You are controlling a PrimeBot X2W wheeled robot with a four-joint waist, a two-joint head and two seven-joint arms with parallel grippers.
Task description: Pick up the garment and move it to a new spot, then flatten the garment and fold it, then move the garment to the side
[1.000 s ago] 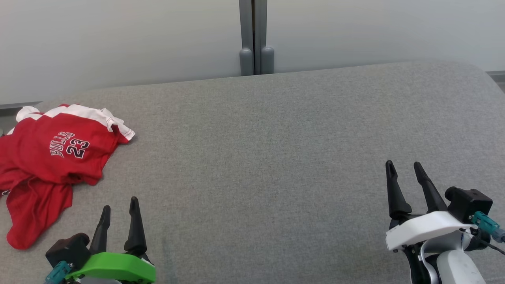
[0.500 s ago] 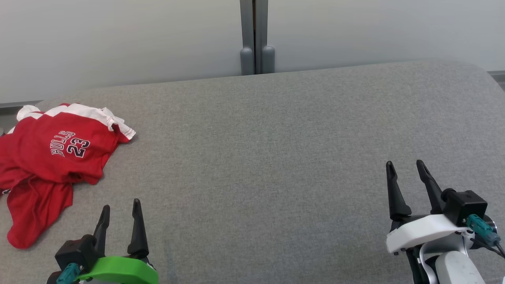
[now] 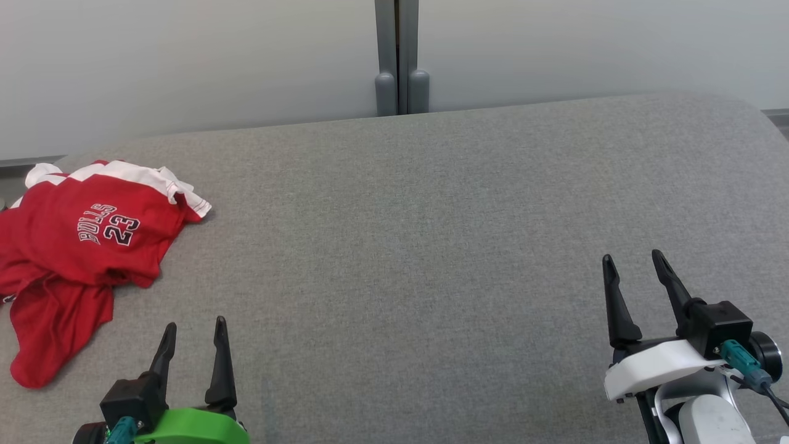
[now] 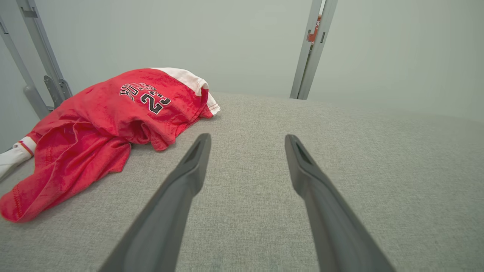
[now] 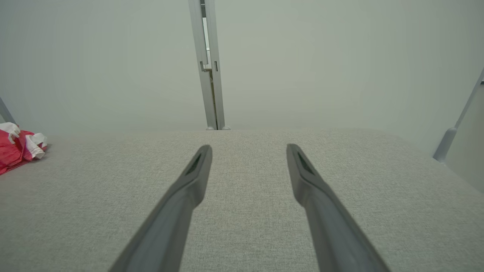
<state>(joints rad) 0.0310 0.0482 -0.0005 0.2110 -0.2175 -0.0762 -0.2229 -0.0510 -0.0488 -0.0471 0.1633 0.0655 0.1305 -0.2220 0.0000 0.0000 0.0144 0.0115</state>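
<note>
The garment is a red jersey with white trim and "BULLS 23" printed on it. It lies crumpled at the far left of the grey cushioned surface. In the left wrist view the garment is ahead and to the left of the fingers. My left gripper is open and empty at the lower left, a short way right of the jersey's lower edge. My right gripper is open and empty at the lower right, far from the jersey. The right wrist view catches a corner of the garment at its left edge.
A pale wall with a grey vertical post stands behind the surface. Grey metal struts rise beyond the jersey in the left wrist view. The grey surface stretches wide between the two grippers.
Both grippers have turned a little at the wrist, and the left one has drawn back slightly toward the bottom edge. The jersey has not moved.
</note>
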